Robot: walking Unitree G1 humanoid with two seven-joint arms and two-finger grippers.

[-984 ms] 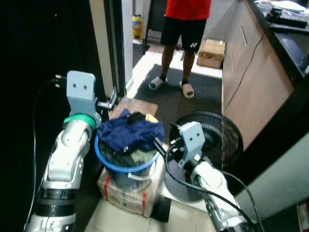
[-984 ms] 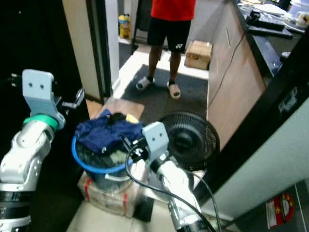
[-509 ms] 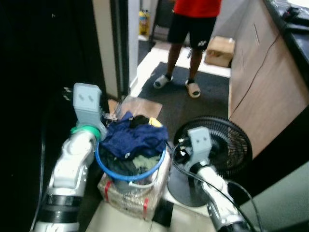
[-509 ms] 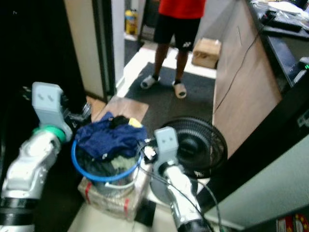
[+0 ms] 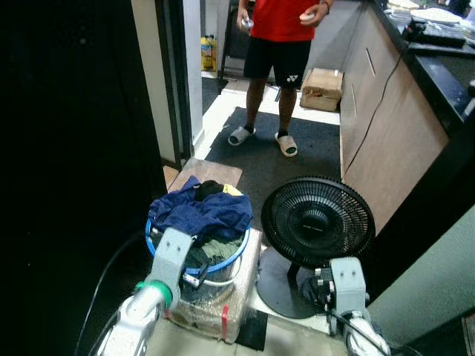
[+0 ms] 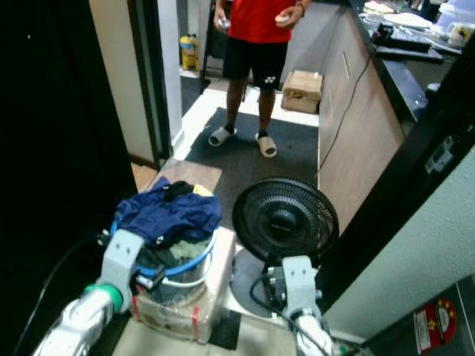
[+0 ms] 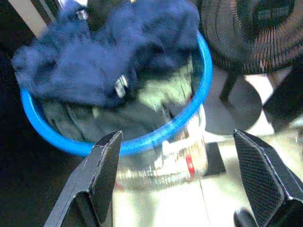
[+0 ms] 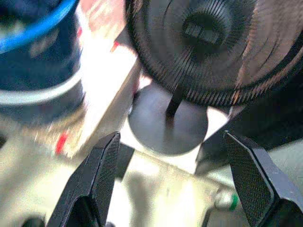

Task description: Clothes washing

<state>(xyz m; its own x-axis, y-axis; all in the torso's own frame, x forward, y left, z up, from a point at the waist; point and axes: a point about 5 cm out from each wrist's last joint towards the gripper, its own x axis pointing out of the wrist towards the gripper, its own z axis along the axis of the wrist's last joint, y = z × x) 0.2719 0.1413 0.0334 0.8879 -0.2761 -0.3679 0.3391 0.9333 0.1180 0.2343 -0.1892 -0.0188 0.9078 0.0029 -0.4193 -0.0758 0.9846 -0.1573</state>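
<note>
A: Nearest, low in the head views: left gripper (image 7: pixel 175 184), fingers (image 7: pixel 99 175) spread wide apart, holding nothing. Just beyond them, the blue-rimmed bucket (image 5: pixel 241 248), standing on a plastic-wrapped box (image 5: pixel 237 293) on the tiled floor (image 5: pixel 286 337).

B: And the clothes?

A: Heaped in the bucket, above the rim. On top a dark blue garment (image 5: pixel 200 211), under it something greenish (image 7: pixel 156 92), at the far side a black piece (image 5: pixel 208 189) and a bit of yellow (image 5: pixel 232 190). In the left wrist view, seen between the two open fingers but ahead of the tips, not touched. Blurred there, so no finer detail.

B: Right side?

A: Right gripper (image 8: pixel 170 179) well above the floor, also open wide, empty. In front of it the black floor fan (image 5: pixel 318 220) with its round base (image 8: pixel 168 127); the bucket only off to one side in that wrist view, well apart from these fingers.

B: Anything in the way?

A: Fan just beside the box and bucket, on the robot's right. On the left a dark door frame (image 5: pixel 172 81) and deep shadow. Behind the bucket a brown board (image 5: pixel 215 172) flat on the floor, then a dark mat (image 5: pixel 297 159).

B: Farther back?

A: A person (image 5: pixel 278 44) in red shirt, black shorts and slippers standing on the mat, something small in each hand. Behind, a cardboard box (image 5: pixel 324 87); by the doorway a yellow bottle (image 5: pixel 206 52). Along the right a wooden counter front (image 5: pixel 382 111) with a dark top.
</note>
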